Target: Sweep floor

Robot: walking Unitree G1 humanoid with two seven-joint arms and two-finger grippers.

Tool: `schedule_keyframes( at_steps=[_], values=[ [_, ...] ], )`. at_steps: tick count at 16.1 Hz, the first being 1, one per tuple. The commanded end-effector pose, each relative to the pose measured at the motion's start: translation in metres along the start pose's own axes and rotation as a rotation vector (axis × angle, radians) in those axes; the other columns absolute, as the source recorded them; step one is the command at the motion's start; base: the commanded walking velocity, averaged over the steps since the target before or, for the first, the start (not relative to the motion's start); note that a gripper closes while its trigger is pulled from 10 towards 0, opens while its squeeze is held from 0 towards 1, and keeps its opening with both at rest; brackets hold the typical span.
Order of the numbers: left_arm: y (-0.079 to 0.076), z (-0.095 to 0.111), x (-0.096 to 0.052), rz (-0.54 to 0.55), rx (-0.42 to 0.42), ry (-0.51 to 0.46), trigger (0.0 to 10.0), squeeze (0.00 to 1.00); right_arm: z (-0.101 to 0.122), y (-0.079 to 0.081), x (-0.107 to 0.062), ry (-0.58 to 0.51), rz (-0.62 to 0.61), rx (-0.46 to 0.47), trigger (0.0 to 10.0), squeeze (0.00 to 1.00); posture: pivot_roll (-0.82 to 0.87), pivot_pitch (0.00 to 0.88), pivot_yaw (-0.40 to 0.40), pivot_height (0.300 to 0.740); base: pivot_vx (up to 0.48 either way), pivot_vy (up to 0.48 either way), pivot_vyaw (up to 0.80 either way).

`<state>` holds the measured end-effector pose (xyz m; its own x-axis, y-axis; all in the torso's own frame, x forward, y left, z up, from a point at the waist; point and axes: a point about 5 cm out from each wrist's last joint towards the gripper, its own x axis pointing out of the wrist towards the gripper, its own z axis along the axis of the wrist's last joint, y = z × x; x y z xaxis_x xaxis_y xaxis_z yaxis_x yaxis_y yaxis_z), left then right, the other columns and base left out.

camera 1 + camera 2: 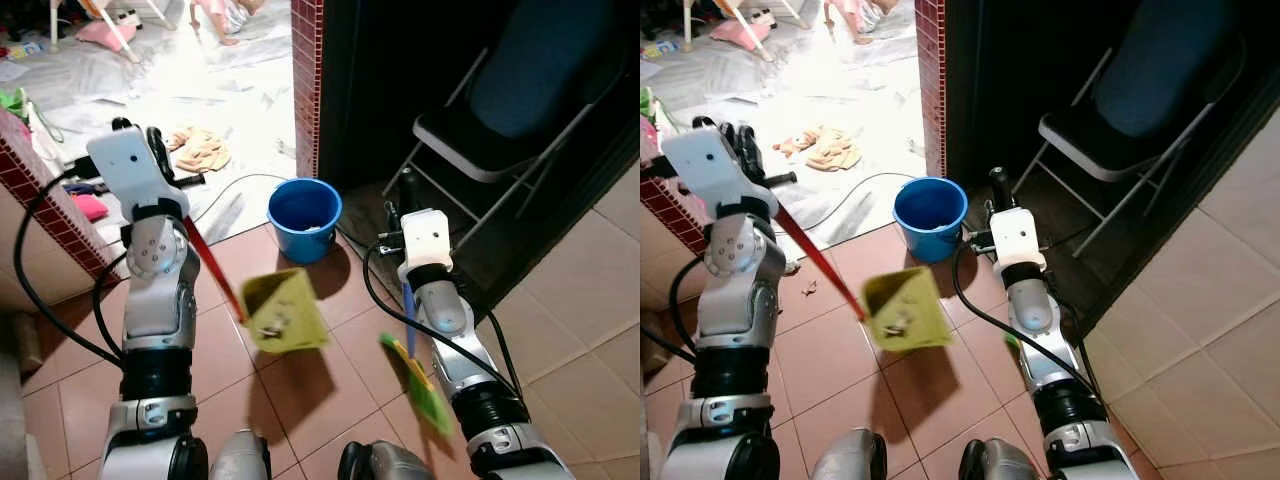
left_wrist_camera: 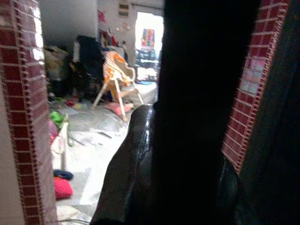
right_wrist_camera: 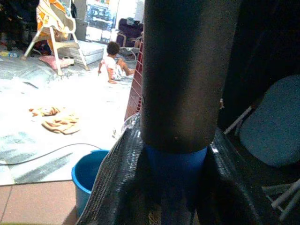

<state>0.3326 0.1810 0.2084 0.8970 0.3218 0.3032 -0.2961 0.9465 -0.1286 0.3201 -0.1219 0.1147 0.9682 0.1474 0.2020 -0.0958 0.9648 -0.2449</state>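
**Dustpan and broom held over tiled floor: visibility and surroundings**

Hidden or unclear:
- The left gripper [image 1: 155,150] is raised at the robot's left, and its fingertips sit behind the white wrist housing. In the left wrist view a dark handle blocks most of the frame, with a black finger [image 2: 129,173] pressed against it. The fingers are closed around the red handle [image 1: 215,270] of the dustpan.
- The right gripper [image 1: 1000,190] points toward the dark doorway. In the right wrist view, two black fingers [image 3: 112,187] clamp the broom handle [image 3: 180,70], which is dark above and blue below.
- The broom's green head [image 1: 420,385] is blurred and partly covered by the right forearm. Its bristles cannot be made out.
- The yellow-green dustpan [image 1: 283,312] hangs tilted above the floor [image 1: 300,400], casting a shadow on it. Small pale debris lies inside the dustpan, and what it is cannot be told.

Surroundings:
- A blue bucket [image 1: 304,215] stands on the tiles ahead, beside a red brick-patterned pillar [image 1: 306,80].
- A folding chair [image 1: 520,110] stands in the dark recess to the right, its top cut off by the frame edge.
- A black cable [image 1: 235,185] runs across the pale floor beyond the bucket, near crumpled orange cloth [image 1: 200,150].
- A person [image 3: 112,63] sits on the floor in the bright far room, near an orange and white chair [image 3: 51,23].
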Motion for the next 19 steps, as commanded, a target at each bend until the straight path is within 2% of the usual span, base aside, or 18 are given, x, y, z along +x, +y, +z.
schedule_keyframes(
  at_steps=[1,3,9,13,17,19],
  values=[
    [-0.003,0.035,0.011,0.015,-0.058,-0.142,10.0,0.0,0.008,0.0,0.005,-0.041,0.014,-0.003,10.0,0.0,-0.03,0.047,0.012,0.74,0.0,0.0,0.0],
    [-0.004,0.048,0.019,0.022,-0.094,-0.184,10.0,0.0,0.007,0.002,0.005,-0.037,0.023,0.001,10.0,0.0,-0.03,0.05,0.01,0.74,0.0,0.0,0.0],
    [-0.013,0.086,0.036,0.044,-0.109,-0.318,10.0,0.0,0.003,0.007,0.001,-0.018,0.045,0.022,10.0,0.0,-0.04,0.059,0.015,0.74,0.043,0.0,-0.08],
    [-0.018,0.088,0.039,0.027,-0.12,-0.334,10.0,0.0,0.005,0.01,0.001,-0.027,0.069,0.023,10.0,0.0,-0.04,0.06,0.018,0.74,0.367,0.0,-0.55],
    [-0.019,0.089,0.041,0.022,-0.124,-0.333,10.0,0.0,0.005,0.011,0.002,-0.024,0.076,0.026,10.0,0.0,-0.04,0.064,0.022,0.74,0.472,0.0,0.0],
    [-0.018,0.089,0.043,0.029,-0.124,-0.332,10.0,0.0,0.008,0.015,0.001,-0.049,0.112,-0.003,10.0,0.0,-0.04,0.064,0.021,0.74,0.45,0.0,0.37]
  ],
)
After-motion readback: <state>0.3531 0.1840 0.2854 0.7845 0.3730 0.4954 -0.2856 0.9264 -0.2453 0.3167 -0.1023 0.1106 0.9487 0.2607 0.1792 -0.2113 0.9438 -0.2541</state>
